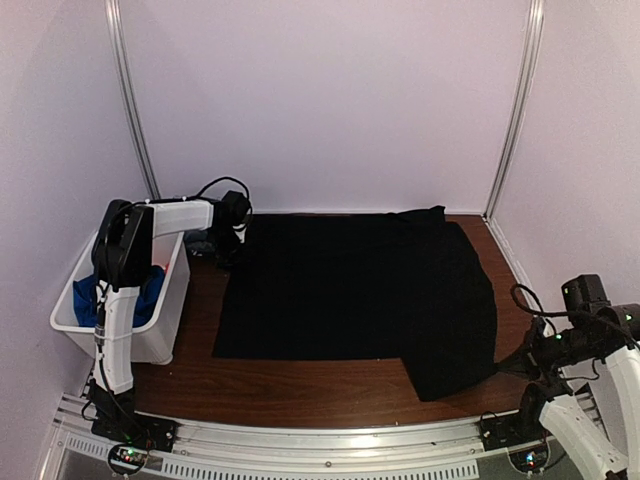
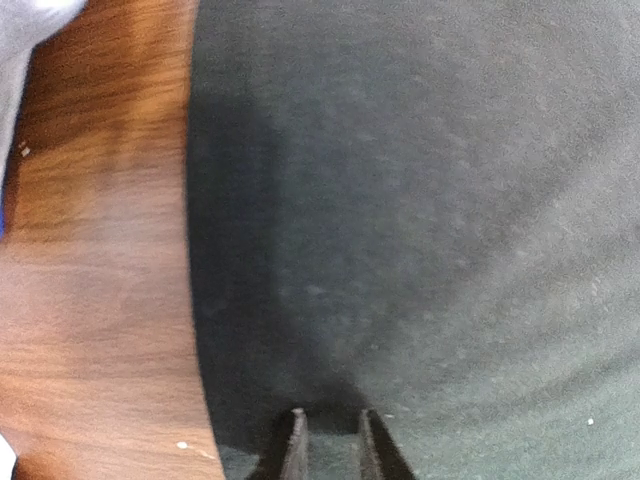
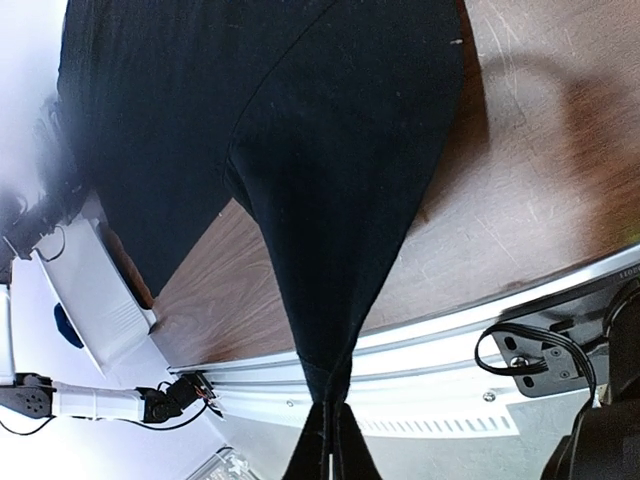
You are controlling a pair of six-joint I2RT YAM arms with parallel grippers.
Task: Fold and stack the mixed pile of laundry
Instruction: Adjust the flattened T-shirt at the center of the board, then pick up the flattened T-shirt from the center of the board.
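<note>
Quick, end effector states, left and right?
Left end effector: slightly open over the black cloth, nothing visibly gripped.
Right end effector: closed, pinching the black cloth's edge.

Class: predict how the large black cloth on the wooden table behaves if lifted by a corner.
Probably floppy: the large black cloth narrows to a stretched point at the right gripper. Likely not slippery: matte, flat on the wooden table.

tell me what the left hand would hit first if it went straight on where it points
The black cloth. The left hand points at it just inside its edge by the wooden table; nothing shows between, though the gap is hard to judge.
</note>
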